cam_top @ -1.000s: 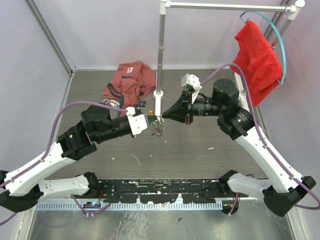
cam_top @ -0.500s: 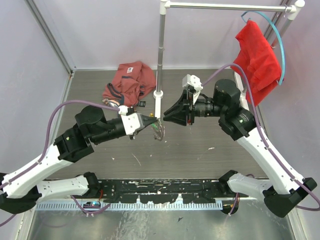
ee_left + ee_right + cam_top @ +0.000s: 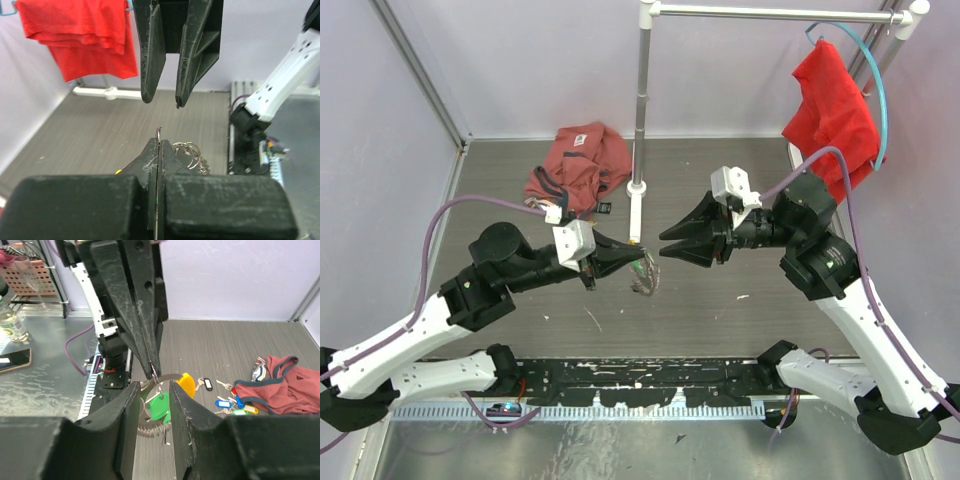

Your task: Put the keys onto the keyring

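Two grippers facing each other above the middle of the bench (image 3: 720, 320). To the left, the left gripper (image 3: 638, 260) pressed together, pinching the thin wire of the one keyring (image 3: 646, 277). A bunch of silvery rings (image 3: 190, 152) hanging below the tips, clear of the bench. Seen from the right wrist, one yellow-orange tag (image 3: 186, 384) and one green tag (image 3: 159, 407) at the ring. To the right, the right gripper (image 3: 662, 245) partly open, holding nothing, just beside the keyring but not touching it.

The loose keys (image 3: 223, 403) lying far left on the bench, close to one crumpled reddish shirt (image 3: 578, 162). Counted there: one black tag, two blue, one yellow, one green. Full number not possible to tell, some too small. One metal stand (image 3: 640, 110) upright behind the grippers. One red shirt (image 3: 835, 105) hanging at the far right.

Against half a second ago: right gripper drawn back to the right, away from the stand and from the left gripper, and opened wider. Left gripper with the keyring shifted a little nearer and a little to the right, pinching as before. Loose keys and reddish shirt unchanged in place.
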